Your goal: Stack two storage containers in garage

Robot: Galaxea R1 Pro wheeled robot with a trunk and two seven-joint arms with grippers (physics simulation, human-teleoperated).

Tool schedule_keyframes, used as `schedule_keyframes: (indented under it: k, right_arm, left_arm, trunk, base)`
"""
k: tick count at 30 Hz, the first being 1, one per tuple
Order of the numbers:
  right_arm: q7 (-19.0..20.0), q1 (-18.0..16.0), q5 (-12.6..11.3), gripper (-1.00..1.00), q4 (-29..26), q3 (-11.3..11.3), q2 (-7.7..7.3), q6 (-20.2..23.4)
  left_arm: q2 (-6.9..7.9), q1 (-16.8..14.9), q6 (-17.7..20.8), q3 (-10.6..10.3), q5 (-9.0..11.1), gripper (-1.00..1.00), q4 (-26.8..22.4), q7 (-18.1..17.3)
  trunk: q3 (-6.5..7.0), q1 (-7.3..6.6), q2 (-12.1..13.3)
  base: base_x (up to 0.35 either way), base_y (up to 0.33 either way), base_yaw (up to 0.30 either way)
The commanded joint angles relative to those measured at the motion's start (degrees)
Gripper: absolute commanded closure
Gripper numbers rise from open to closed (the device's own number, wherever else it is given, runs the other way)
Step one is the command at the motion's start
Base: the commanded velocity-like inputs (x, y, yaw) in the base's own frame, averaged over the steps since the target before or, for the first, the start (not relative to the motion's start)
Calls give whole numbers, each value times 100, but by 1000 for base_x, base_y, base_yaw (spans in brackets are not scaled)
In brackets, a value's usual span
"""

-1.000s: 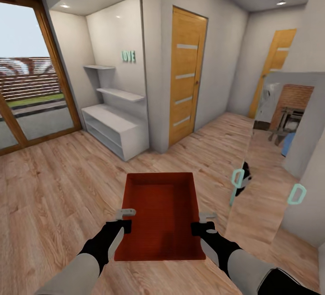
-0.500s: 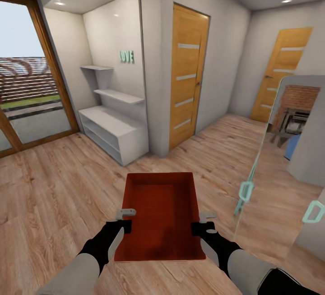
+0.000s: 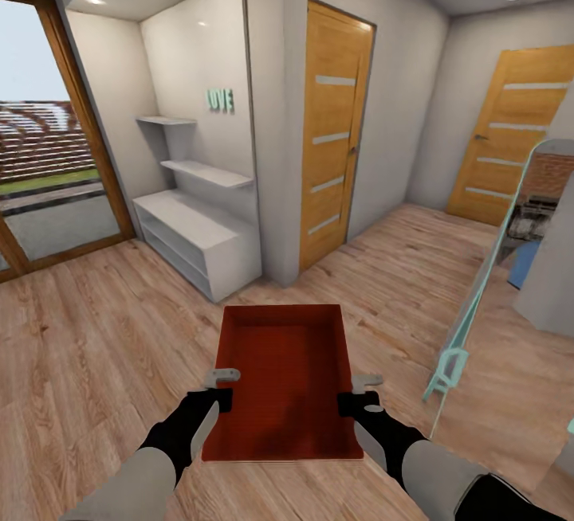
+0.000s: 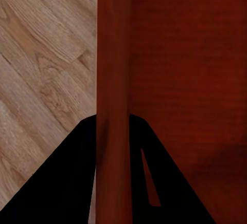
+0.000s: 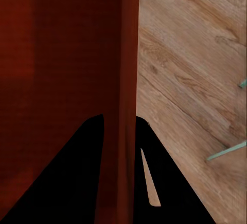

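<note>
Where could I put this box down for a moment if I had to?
Widest bare floor lies ahead-left, between the glass door and the white shelf unit. Another open strip runs ahead-right toward the far wooden door. It is tight on the right beside the mirror panel. Both the left claw and the right claw clamp the storage container.
</note>
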Motion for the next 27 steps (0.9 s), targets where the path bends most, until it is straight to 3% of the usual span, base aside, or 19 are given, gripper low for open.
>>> schedule_keyframes:
  k: [1,13,27]
  right_arm:
    - [-149,-12,87,100,-17,-184,-94,-17]
    - [-149,-12,88,100,-17,-183,-88,-17]
    - [-149,-12,88,100,-17,-183,-77,-17]
  left_arm:
    - [46,1,55,-12,-77,100,35,51]
    - [46,1,54,-12,-77,100,35,51]
    - [46,1,55,-12,-77,100,35,51]
  trunk:
    - [-9,6,-10]
    - [-9,6,-10]
    - [-9,6,-10]
  base:
    - [322,0,0]
    - [323,0,-13]
    - [323,0,-198]
